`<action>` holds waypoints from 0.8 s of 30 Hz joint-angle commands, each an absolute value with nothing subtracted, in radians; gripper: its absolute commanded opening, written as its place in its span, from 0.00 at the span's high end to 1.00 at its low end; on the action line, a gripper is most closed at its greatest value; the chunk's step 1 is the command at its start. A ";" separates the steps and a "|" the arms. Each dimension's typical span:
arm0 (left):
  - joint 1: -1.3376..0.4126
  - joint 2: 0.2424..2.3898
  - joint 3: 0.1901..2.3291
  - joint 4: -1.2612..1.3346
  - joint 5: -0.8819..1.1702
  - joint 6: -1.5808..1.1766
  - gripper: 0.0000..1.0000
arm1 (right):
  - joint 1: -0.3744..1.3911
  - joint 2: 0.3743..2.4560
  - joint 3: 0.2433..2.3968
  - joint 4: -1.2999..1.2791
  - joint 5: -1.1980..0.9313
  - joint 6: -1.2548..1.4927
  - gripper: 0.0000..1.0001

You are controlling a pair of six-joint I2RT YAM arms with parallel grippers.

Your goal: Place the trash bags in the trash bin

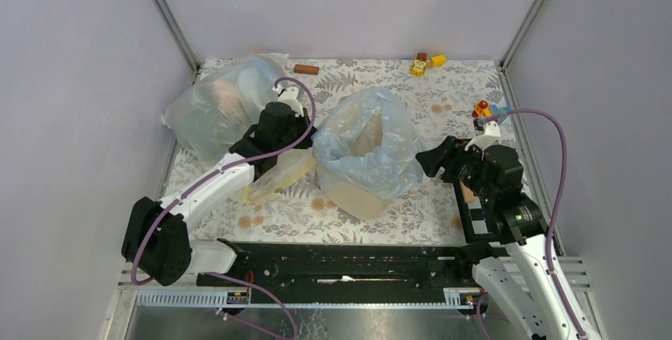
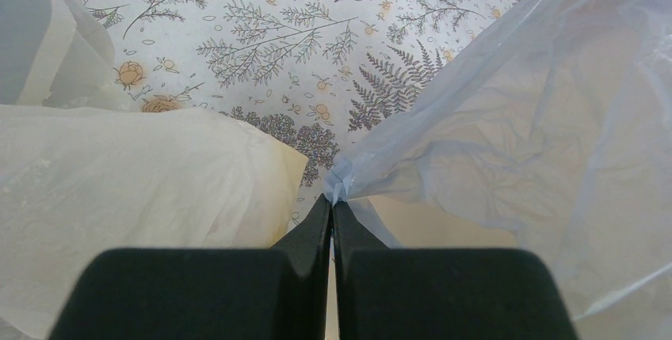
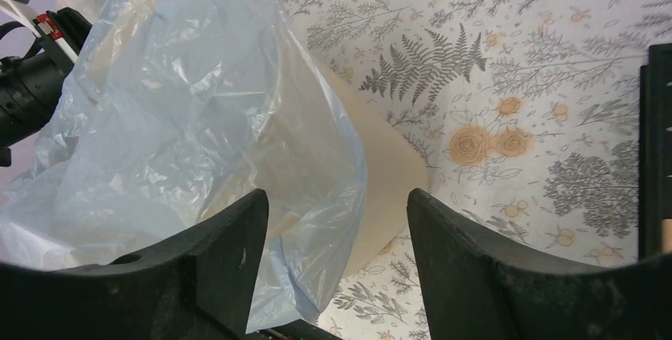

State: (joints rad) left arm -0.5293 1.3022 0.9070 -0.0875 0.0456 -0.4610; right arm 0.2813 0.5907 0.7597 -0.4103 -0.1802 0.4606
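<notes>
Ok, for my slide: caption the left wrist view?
Left gripper pinching an edge of the blue trash bag, yellow bag alongside.

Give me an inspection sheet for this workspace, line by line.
Surface: floral tablecloth, lying flat.
Job's things: pale blue bag draped over the cream bin, covering most of it.
Clutter: bulky clear bag back left; pale yellow bag by the left arm; brown cylinder, yellow blocks, orange-and-blue toy near the edges.
Grippers: left gripper shut on the blue bag's edge; right gripper open, holding nothing.
Cables: a purple cable loops over each arm.
Surroundings: grey walls, metal corner posts.
</notes>
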 commanded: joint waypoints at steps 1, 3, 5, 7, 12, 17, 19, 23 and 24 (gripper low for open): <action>-0.529 1.280 0.913 -0.047 0.051 -0.453 1.00 | 0.279 0.591 0.700 -0.307 -0.230 0.544 0.29; -0.529 1.283 0.910 -0.047 0.056 -0.453 1.00 | 0.279 0.593 0.659 -0.274 -0.244 0.578 0.32; -0.529 1.288 0.905 -0.046 0.061 -0.453 1.00 | 0.279 0.595 0.616 -0.235 -0.254 0.618 0.39; -0.529 1.295 0.900 -0.047 0.060 -0.449 1.00 | 0.279 0.595 0.567 -0.206 -0.251 0.652 0.53; -0.528 1.313 0.876 -0.043 0.057 -0.443 1.00 | 0.279 0.591 0.461 -0.150 -0.231 0.735 0.94; -0.529 1.337 0.845 -0.017 0.082 -0.451 1.00 | 0.279 0.627 0.354 -0.055 -0.282 0.812 1.00; -0.529 1.348 0.836 -0.008 0.089 -0.455 1.00 | 0.278 0.648 0.328 -0.039 -0.289 0.813 1.00; -0.529 1.362 0.811 -0.003 0.095 -0.460 1.00 | 0.279 0.697 0.290 0.007 -0.294 0.806 1.00; -0.529 1.362 0.805 0.008 0.096 -0.463 1.00 | 0.279 0.711 0.277 0.031 -0.297 0.806 1.00</action>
State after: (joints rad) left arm -0.5293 1.3533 0.8322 -0.0502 0.0765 -0.4618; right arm 0.2813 0.6781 0.3069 -0.0853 -0.2775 0.7876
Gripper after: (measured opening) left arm 0.002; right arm 0.014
